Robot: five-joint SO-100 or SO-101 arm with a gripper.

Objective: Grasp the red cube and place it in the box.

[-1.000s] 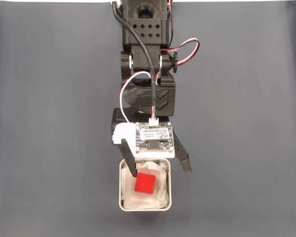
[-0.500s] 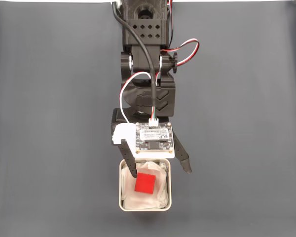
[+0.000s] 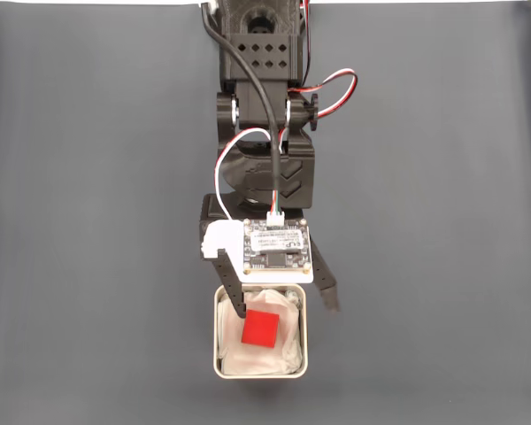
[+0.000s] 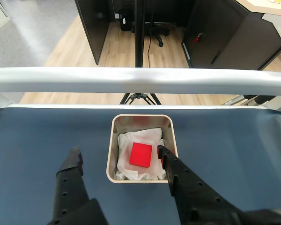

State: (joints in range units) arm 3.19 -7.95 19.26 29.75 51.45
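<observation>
The red cube (image 3: pixel 259 329) lies on white paper inside the box (image 3: pixel 218 359), a small silver tin near the bottom edge of the fixed view. My gripper (image 3: pixel 286 308) hovers over the box's near rim and stands open, holding nothing. One fingertip is over the box's inside, just left of the cube in the fixed view; the other is outside the box on the right. In the wrist view the cube (image 4: pixel 141 154) rests free in the box (image 4: pixel 141 117), with my gripper (image 4: pixel 118 152) spread wide, its fingers (image 4: pixel 178 183) on either side.
A dark grey-blue mat (image 3: pixel 88 221) covers the table around the box. In the wrist view a metal rail (image 4: pixel 140 79) runs along the table's far edge just beyond the box, with floor and desk legs behind.
The finger outside the box, on the right in the fixed view, has drawn in slightly toward the box. Cube, box and arm stay where they were.
</observation>
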